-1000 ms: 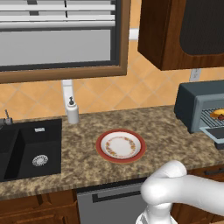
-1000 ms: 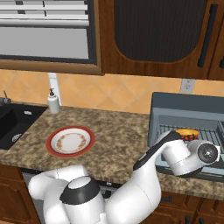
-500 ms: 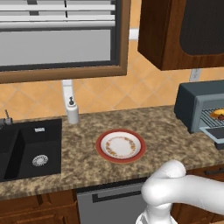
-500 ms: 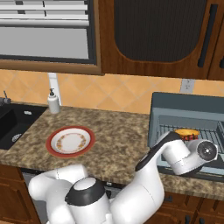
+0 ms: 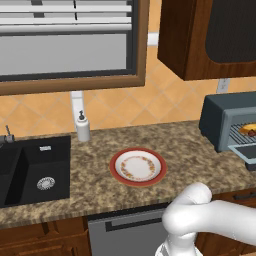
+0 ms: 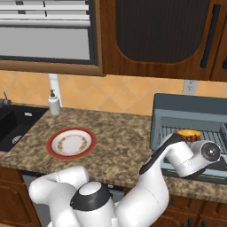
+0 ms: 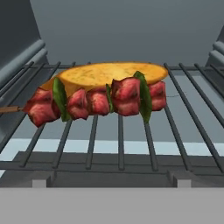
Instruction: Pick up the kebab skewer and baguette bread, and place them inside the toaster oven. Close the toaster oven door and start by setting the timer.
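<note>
Hand view: your gripper's fingers stand wide, holding nothing, since kebab skewer (image 7: 94, 103) and baguette bread (image 7: 109, 72) rest on the toaster oven (image 6: 177, 116) rack (image 7: 120, 131), door (image 6: 208, 170) unclosed.

counter (image 5: 190, 150): plate (image 5: 138, 166), soap bottle (image 5: 82, 127), toaster oven (image 5: 225, 120) | oven rack (image 7: 175, 127): baguette bread (image 7: 105, 73), kebab skewer (image 7: 96, 101)

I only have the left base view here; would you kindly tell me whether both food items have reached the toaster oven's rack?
Observer: Yes. In the hand view the kebab skewer lies across the rack bars with the baguette bread right behind it.
Operator: Thank you. Is the toaster oven door shut yet?
Observer: No. The right base view shows the toaster oven door folded down in front of the toaster oven.
Operator: And the plate?
Observer: The plate holds no food.
</note>
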Controlling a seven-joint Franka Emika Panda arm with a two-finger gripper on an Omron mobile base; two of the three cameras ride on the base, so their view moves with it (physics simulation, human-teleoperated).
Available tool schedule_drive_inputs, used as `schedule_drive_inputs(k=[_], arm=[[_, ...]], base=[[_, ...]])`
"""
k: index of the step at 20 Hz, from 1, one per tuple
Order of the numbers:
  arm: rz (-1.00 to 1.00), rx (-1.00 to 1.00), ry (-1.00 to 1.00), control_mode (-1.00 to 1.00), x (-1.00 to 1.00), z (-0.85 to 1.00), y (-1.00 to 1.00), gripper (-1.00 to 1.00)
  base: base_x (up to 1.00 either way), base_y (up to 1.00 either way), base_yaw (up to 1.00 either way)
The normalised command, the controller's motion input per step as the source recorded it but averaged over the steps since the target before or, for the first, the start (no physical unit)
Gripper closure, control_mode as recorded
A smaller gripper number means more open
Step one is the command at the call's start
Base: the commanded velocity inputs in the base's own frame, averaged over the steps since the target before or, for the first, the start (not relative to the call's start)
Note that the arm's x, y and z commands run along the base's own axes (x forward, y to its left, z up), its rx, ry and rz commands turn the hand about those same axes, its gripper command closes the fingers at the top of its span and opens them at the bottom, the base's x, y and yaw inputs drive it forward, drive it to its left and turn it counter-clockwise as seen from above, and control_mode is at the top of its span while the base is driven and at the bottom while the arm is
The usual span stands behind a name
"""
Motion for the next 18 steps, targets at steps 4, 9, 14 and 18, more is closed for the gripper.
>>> schedule_drive_inputs(k=[4, 9, 14, 18], arm=[[0.0, 0.0, 0.01, -1.0, 0.31, 0.0, 0.0, -1.0], [0.0, 0.0, 0.0, -1.0, 0.23, 0.0, 0.0, -1.0], [0.0, 0.0, 0.0, -1.0, 0.13, 0.0, 0.0, -1.0], [0.0, 0.0, -0.04, -1.0, 0.08, 0.0, 0.0, -1.0]], base=[[0.0, 0.0, 0.0], [0.0, 0.0, 0.0], [0.0, 0.0, 0.0], [0.0, 0.0, 0.0]])
